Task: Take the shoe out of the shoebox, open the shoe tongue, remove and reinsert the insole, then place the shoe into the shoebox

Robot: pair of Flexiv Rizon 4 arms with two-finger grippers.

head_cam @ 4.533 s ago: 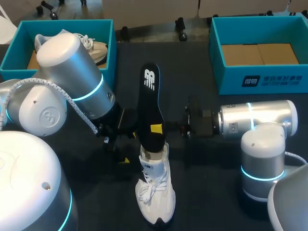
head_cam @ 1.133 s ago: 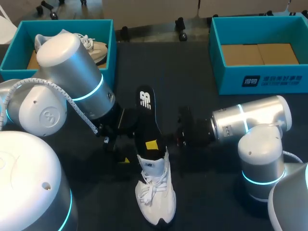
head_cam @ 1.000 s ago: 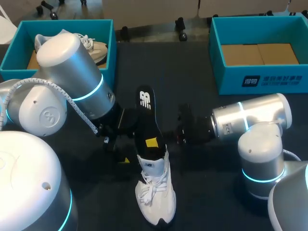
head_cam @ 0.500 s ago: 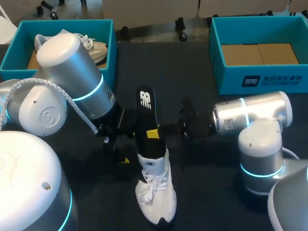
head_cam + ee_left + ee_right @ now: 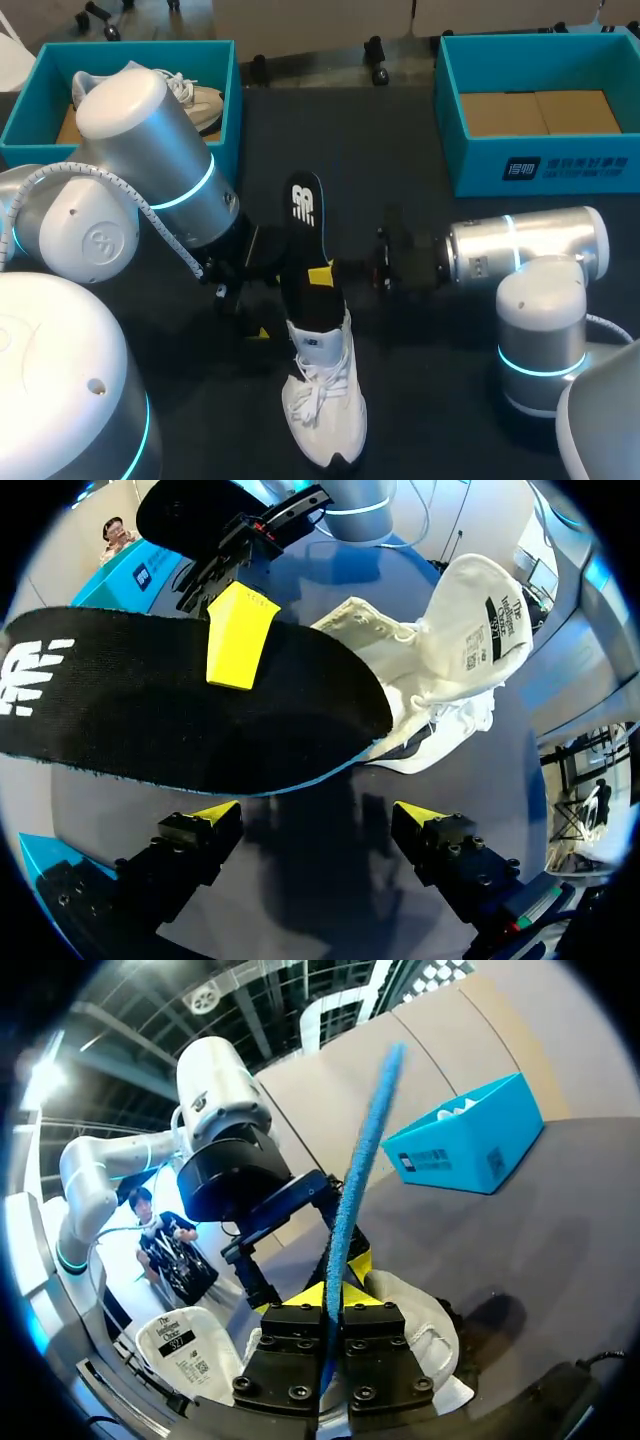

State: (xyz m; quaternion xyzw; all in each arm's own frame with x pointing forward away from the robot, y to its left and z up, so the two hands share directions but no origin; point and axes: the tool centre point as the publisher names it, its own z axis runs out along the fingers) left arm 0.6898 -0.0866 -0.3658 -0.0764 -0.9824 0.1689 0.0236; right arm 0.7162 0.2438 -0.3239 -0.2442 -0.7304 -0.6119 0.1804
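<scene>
Two teal shoeboxes (image 5: 232, 105) (image 5: 480, 172), two white shoes (image 5: 325, 400) (image 5: 205, 102), one black insole (image 5: 305, 235), two robot arms (image 5: 150, 165) (image 5: 525, 250).

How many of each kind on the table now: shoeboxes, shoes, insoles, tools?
shoeboxes: 2 (left shoebox, right shoebox)
shoes: 2 (shoe on the table, shoe in the left shoebox)
insole: 1
tools: 0
total: 5
</scene>
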